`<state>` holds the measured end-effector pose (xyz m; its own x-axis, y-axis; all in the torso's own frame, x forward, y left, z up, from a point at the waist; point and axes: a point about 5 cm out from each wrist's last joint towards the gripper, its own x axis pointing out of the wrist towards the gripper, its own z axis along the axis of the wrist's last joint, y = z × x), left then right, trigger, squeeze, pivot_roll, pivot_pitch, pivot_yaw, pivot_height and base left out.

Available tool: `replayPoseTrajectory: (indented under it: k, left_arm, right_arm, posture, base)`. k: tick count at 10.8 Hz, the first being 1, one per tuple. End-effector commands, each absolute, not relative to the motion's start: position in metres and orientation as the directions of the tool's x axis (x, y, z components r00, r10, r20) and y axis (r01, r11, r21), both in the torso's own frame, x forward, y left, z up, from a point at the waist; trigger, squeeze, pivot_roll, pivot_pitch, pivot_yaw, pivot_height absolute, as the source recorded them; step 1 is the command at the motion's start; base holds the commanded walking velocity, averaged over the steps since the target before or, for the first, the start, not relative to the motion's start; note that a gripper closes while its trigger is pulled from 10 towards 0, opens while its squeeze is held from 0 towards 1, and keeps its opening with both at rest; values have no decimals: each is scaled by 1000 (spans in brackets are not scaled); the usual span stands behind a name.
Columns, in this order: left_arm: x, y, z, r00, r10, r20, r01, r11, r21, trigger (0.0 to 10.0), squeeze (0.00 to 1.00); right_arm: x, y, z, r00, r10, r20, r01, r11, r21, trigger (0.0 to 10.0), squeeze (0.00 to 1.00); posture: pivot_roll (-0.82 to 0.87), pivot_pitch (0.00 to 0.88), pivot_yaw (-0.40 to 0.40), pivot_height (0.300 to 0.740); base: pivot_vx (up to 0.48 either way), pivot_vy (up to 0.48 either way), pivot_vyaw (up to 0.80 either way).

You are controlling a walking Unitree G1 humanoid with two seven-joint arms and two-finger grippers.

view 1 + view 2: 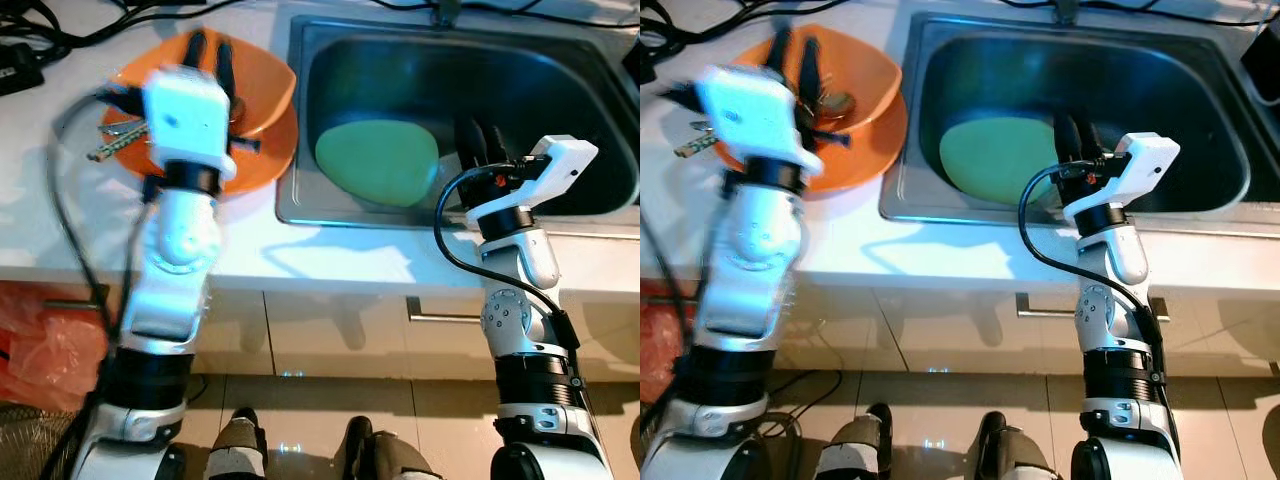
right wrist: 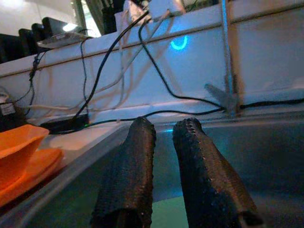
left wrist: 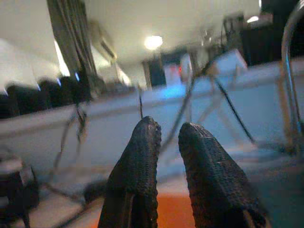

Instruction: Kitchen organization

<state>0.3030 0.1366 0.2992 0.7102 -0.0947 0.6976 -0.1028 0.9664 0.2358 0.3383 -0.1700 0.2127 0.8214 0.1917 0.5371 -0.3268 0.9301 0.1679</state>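
- Orange bowl [image 1: 262,95] on white counter [image 1: 300,255], left of steel sink [image 1: 600,215]; utensils [image 1: 118,138] at its left rim.
- Green plate [image 1: 378,160] inside sink.
- Left gripper [image 1: 210,55] over bowl, fingers [image 3: 137,161] narrowly parted, empty.
- Right gripper [image 1: 478,138] over sink's near edge, fingers [image 2: 130,171] slightly apart, empty.
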Motion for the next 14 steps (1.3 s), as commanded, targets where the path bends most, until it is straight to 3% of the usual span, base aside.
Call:
replayPoseTrajectory:
  k: [1,3,4,6,9,11,13,14]
  left_arm:
    - [295,144,313,675,-90,732,-120,966,230,10000,0]
    - [291,159,314,675,-65,735,-166,957,237,10000,0]
    - [294,177,293,725,2,688,-215,951,224,10000,0]
    - [288,192,285,741,71,668,-277,938,208,10000,0]
    - [269,199,298,710,59,701,-318,916,244,10000,0]
    - [260,200,291,749,53,660,-265,937,226,10000,0]
    - [256,201,290,774,90,626,-148,988,41,10000,0]
    - [257,201,281,807,74,585,21,988,-154,10000,0]
  right_arm:
    - [338,-177,204,842,152,518,-280,944,177,10000,0]
    - [338,-176,202,843,141,518,-273,943,188,10000,0]
    - [338,-173,203,841,147,520,-282,940,191,10000,0]
    - [338,-175,198,848,146,510,-274,944,186,10000,0]
    - [338,-176,191,861,141,488,-265,945,194,10000,0]
    - [339,-174,188,865,141,481,-265,943,200,10000,0]
    - [338,-174,185,869,139,475,-262,944,203,10000,0]
    - [339,-174,183,872,138,469,-262,942,210,10000,0]
  posture:
    - [219,172,-47,740]
    - [228,167,-48,740]
    - [221,160,-50,740]
    - [220,177,-59,740]
    - [240,195,-67,740]
    - [248,202,-71,740]
    - [257,206,-78,740]
    - [258,208,-80,740]
  base:
    - [0,0,0]
    - [0,0,0]
    - [0,0,0]
    - [0,0,0]
    - [0,0,0]
    - [0,0,0]
    - [0,0,0]
    - [0,0,0]
